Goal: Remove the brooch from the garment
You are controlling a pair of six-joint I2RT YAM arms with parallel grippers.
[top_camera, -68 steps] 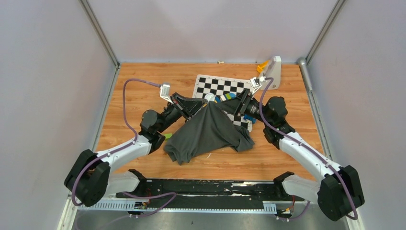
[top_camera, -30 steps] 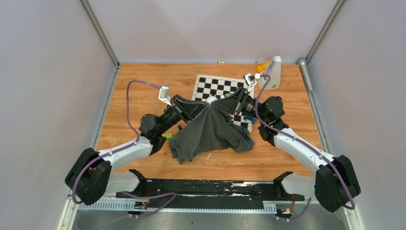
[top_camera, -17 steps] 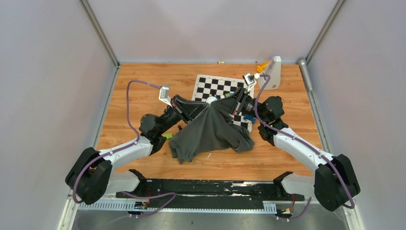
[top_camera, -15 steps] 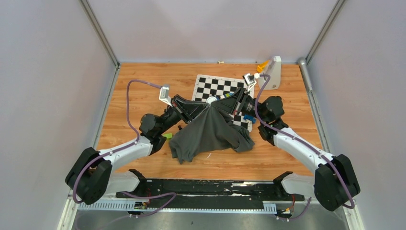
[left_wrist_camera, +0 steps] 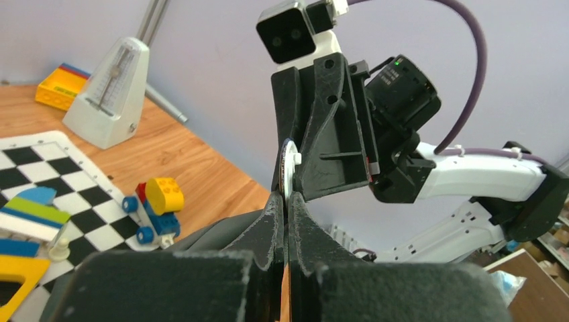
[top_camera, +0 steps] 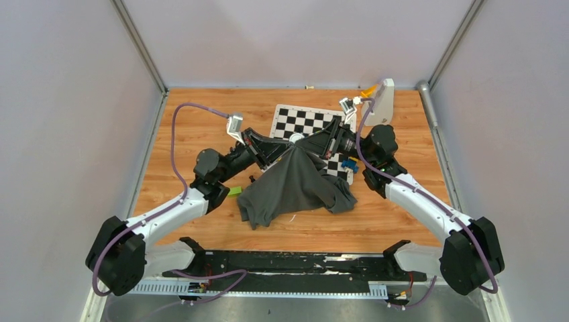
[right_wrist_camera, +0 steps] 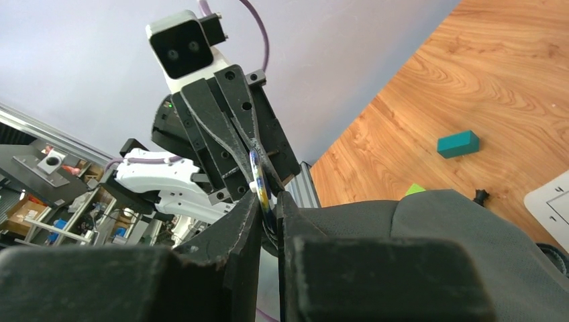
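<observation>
At garment [top_camera: 295, 184] peak, brooch [left_wrist_camera: 286, 166] seen edge-on

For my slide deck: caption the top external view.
Left pincer and right pincer tent the garment at its brooch above the chequered board.

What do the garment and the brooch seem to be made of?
The garment looks like soft fabric, matte dark grey, and it drapes in loose folds. The brooch is a thin rigid disc with a white face, possibly plastic or coated metal. It is seen mostly edge-on, so this is uncertain.
</observation>
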